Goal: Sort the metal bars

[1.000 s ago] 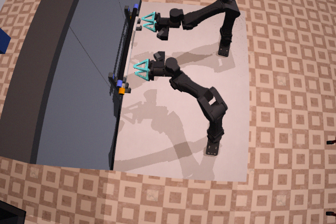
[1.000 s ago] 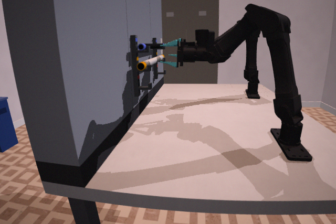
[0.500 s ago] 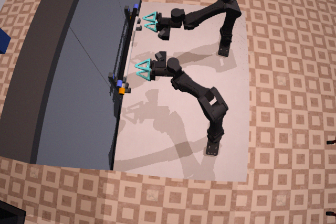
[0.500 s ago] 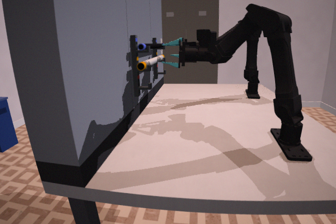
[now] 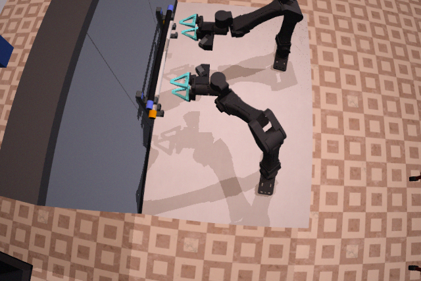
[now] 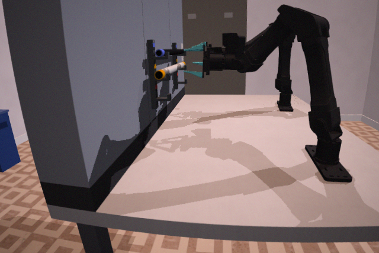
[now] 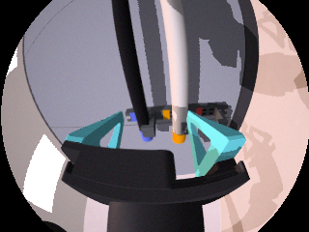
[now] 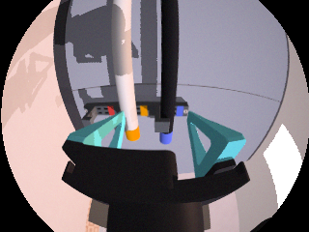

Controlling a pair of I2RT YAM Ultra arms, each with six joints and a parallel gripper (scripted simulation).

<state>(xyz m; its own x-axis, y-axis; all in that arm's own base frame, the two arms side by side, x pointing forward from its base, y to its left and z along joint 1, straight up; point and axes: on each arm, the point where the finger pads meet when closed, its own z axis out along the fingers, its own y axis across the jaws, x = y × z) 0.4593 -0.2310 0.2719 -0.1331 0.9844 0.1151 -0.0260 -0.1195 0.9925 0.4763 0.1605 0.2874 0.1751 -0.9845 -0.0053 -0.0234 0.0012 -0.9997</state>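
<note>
Toward the bench's point(image 5: 292, 203) point(image 6: 214, 213) left edge, our left gripper point(image 5: 172, 87) point(image 6: 183, 61) point(image 7: 155, 114) stands open, released. Along the wall-side edge, our black bar point(image 5: 158, 56) point(image 6: 173, 52) point(image 7: 129, 63) point(image 8: 169, 58) lies on the top, blue-labeled pair; our white bar point(image 5: 163, 67) point(image 6: 176, 67) point(image 7: 176, 58) point(image 8: 126, 92) lies below on the orange-labeled pair. Nearer the right edge, our right gripper point(image 5: 180, 27) point(image 8: 155, 115) is open too, apart from both bars.
</note>
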